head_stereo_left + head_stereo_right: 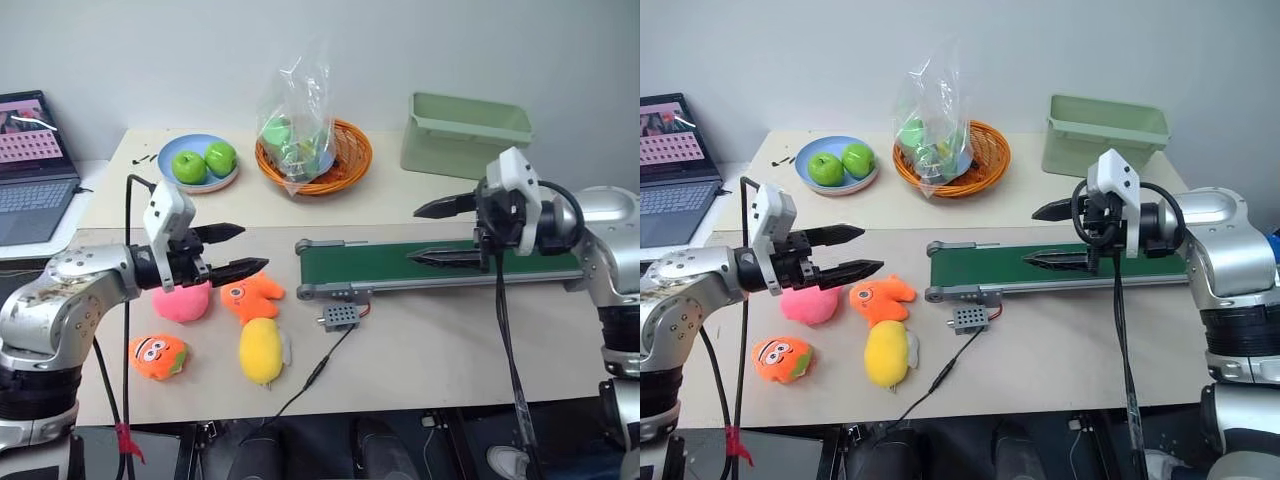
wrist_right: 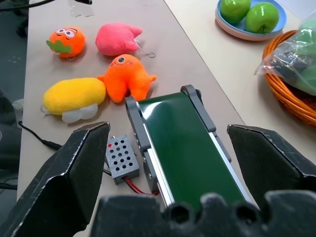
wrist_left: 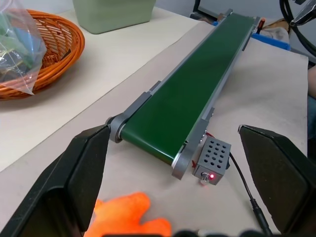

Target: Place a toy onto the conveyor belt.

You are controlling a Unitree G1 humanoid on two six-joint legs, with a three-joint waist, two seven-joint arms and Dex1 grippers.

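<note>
- On the beige table (image 1: 420, 350), nearest us, we see the toy (image 1: 157, 356) by the front-left edge, beside a yellow plush (image 1: 261, 349).
- Our left gripper (image 1: 232, 250), fingers apart and empty, hangs above a pink plush (image 1: 182, 302) and a flat orange plush (image 1: 251, 297).
- Our right gripper (image 1: 440, 232), also spread and empty, hovers over the conveyor belt (image 1: 400, 267).
- Farther back stand an apple plate (image 1: 197, 164), a basket (image 1: 314, 155), a green bin (image 1: 462, 132) and a laptop (image 1: 32, 165).

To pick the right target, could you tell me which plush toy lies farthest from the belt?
The round orange ball with the face, at the table's front-left corner; pink, yellow and splayed orange plushes lie closer.
</note>
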